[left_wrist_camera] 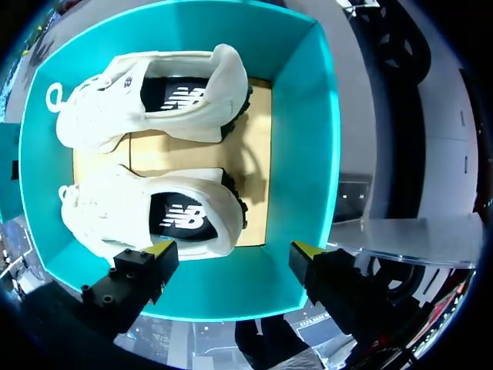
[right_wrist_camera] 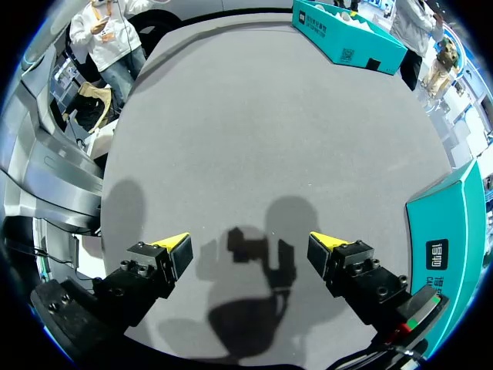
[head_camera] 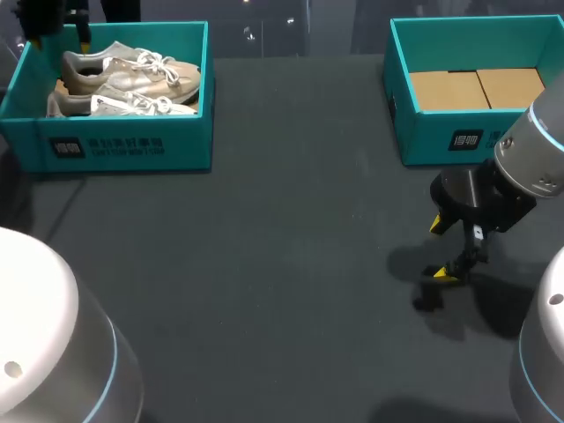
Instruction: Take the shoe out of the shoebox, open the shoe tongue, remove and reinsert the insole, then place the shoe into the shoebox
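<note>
Two pale sneakers lay side by side in the teal shoebox under the wide-open left gripper, light and soft by the look (the stiffer heel collar seemed the best hold), while the right gripper hung open over the desk.

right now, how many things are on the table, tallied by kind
teal cardboard shoeboxes: 2
pale lace-up sneakers, both in the left box: 2
total: 4
</note>
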Action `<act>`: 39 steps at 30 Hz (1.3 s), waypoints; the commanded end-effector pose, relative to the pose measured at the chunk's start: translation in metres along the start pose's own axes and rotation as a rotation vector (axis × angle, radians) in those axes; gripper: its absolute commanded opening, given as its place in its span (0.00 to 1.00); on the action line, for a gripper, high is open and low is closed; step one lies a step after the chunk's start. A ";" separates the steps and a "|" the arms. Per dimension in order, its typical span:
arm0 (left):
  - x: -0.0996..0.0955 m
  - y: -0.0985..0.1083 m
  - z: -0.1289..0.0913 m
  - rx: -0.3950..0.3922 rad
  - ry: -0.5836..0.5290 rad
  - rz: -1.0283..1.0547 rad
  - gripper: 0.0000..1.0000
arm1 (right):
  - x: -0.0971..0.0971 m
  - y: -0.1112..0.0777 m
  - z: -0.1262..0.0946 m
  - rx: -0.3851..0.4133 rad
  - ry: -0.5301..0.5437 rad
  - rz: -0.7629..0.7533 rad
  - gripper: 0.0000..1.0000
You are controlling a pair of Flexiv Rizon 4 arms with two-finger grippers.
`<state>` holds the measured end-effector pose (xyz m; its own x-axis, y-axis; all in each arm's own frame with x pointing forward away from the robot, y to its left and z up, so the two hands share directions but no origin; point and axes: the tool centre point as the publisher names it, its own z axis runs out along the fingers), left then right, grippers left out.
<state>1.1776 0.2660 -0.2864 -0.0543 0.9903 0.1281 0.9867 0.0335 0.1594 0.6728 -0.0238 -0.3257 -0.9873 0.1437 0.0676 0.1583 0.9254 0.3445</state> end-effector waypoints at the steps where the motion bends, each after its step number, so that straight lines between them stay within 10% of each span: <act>1: 0.003 -0.018 -0.024 -0.025 -0.006 0.005 0.98 | 0.001 0.000 0.000 0.001 -0.003 0.000 1.00; 19: 0.017 -0.086 -0.064 0.071 -0.062 0.036 1.00 | 0.001 0.000 0.000 0.001 -0.003 0.000 1.00; 39: 0.023 -0.107 -0.056 0.125 -0.102 0.058 1.00 | 0.001 0.000 0.000 0.001 -0.003 0.000 1.00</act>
<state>1.0609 0.2772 -0.2464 0.0116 0.9994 0.0312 0.9994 -0.0126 0.0331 0.6728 -0.0238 -0.3257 -0.9873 0.1437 0.0676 0.1583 0.9254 0.3445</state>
